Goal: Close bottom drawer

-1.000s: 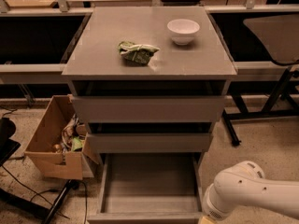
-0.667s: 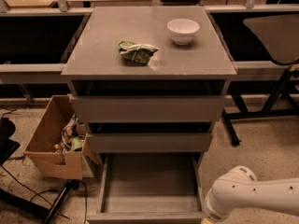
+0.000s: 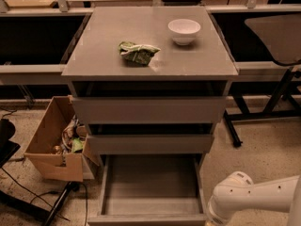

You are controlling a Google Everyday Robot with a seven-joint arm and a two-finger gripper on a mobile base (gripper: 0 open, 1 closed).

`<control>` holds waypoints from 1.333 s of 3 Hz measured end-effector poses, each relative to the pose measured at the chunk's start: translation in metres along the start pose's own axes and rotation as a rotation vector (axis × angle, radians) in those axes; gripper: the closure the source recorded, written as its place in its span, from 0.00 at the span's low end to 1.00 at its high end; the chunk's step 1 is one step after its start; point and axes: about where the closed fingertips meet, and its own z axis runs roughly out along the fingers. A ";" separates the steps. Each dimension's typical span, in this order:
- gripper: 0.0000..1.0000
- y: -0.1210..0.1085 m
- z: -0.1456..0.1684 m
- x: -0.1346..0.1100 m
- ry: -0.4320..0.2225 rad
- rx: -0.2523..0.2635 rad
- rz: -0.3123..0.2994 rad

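Note:
The bottom drawer (image 3: 150, 185) of the grey cabinet is pulled far out toward me. Its shallow grey box is empty and its front edge (image 3: 146, 219) lies at the bottom of the view. The middle drawer front (image 3: 149, 144) and the top drawer front (image 3: 148, 109) stand above it, each slightly out. My white arm (image 3: 249, 199) comes in from the lower right, its joint just right of the open drawer's front corner. The gripper itself is at the bottom edge of the frame, mostly hidden under the arm.
A white bowl (image 3: 184, 31) and a crumpled green bag (image 3: 137, 52) lie on the cabinet top (image 3: 94, 55). An open cardboard box (image 3: 54, 145) with clutter stands on the floor left of the cabinet. Black table legs (image 3: 263, 107) stand at the right. Cables (image 3: 28, 192) run at the lower left.
My arm has sunk a little lower at the bottom right. The drawers have not moved.

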 end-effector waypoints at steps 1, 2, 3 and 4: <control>0.65 0.000 -0.001 0.000 -0.001 0.001 0.000; 0.89 0.000 0.000 0.000 0.001 -0.001 0.000; 1.00 0.005 0.034 0.006 0.001 -0.035 0.012; 1.00 0.016 0.107 0.025 0.009 -0.073 0.028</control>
